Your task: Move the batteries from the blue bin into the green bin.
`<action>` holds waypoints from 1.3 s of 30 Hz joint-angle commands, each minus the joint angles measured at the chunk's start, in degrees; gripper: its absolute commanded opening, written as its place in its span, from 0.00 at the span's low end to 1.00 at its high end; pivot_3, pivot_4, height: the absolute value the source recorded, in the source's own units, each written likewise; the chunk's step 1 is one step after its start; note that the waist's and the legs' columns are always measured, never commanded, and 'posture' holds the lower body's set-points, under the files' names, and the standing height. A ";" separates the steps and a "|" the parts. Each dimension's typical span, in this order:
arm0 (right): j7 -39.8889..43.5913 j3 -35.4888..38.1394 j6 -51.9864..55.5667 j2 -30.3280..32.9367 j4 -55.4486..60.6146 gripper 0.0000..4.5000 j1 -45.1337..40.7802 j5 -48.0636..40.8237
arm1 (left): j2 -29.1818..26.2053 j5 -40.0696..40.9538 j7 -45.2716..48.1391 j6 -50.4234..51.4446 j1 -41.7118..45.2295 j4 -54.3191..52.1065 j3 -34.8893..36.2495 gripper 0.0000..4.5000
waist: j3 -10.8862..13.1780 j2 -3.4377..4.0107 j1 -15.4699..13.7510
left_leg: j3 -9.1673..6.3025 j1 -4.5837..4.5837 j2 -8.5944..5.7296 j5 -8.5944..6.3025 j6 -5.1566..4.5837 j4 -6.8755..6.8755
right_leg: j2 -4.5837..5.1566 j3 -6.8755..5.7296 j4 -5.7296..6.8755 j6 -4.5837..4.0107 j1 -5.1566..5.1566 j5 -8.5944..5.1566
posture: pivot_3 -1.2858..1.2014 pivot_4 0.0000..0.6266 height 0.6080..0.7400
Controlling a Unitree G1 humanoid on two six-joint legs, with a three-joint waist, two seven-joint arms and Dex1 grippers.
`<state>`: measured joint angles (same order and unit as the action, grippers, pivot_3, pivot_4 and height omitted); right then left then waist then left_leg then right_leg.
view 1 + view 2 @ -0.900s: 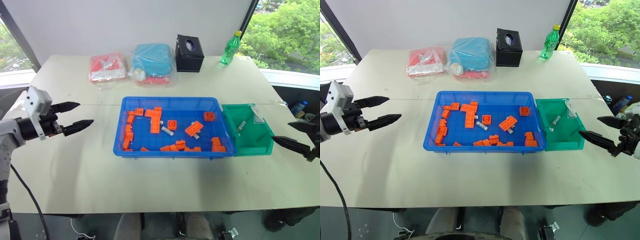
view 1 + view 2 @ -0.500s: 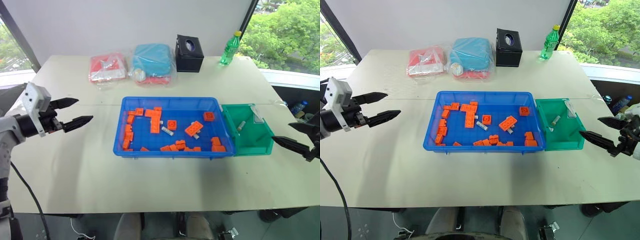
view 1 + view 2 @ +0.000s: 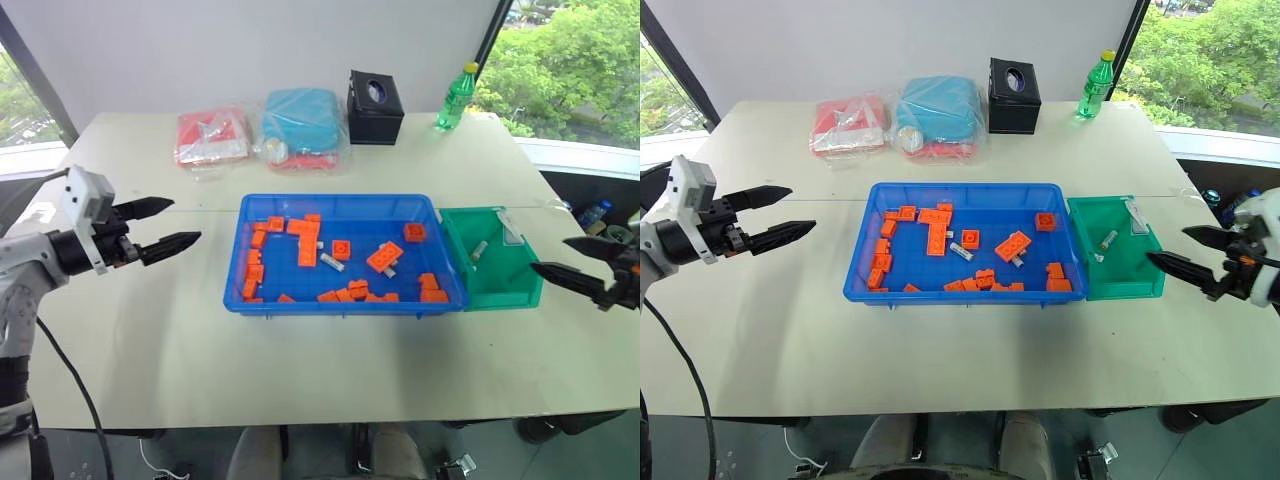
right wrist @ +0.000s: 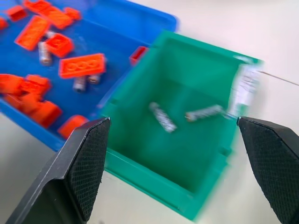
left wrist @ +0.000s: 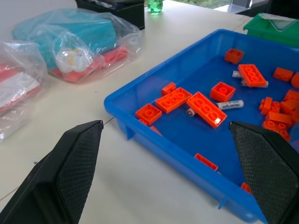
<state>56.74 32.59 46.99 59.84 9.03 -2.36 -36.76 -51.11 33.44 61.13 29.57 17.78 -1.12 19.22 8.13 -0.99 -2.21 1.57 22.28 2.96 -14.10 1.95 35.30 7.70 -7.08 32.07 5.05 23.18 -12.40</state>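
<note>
Pale bench [image 3: 150,330], window behind. Wide shallow blue plastic bin [image 3: 345,300] abutting deeper green plastic bin [image 3: 500,290], shortening transfers. Left gripper [image 3: 168,224] and right gripper [image 3: 570,262] flanking, jaws wide, empty. Silvery cylindrical batteries [image 5: 230,105] among orange toy bricks [image 3: 387,256]; two more [image 4: 162,116] in green bin, resolved best by right wrist view.

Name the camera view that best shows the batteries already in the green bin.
The right wrist view: it looks straight into the green bin, showing two batteries on its floor. The head views show them small; the left wrist view catches just the bin's rim.
</note>
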 commanded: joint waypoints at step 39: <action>-27.80 -36.98 11.33 -51.43 -36.58 0.99 -50.21 9.17 | -0.61 7.06 -0.72 4.91 -2.70 -15.98 -0.44 1.00 | -0.11 -0.24 2.54 | -0.22 -0.03 -0.06 0.06 -0.10 0.05 | -0.18 0.20 1.07 -0.42 0.10 0.31 | 0.52 0.24 0.95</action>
<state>28.54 -3.65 59.05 9.17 -26.70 -51.73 -28.60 -51.32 39.67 60.77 34.95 14.61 -16.00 16.89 8.01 -1.23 0.33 1.32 22.25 2.90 -14.03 1.85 35.33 7.51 -6.87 33.14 4.63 23.27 -12.10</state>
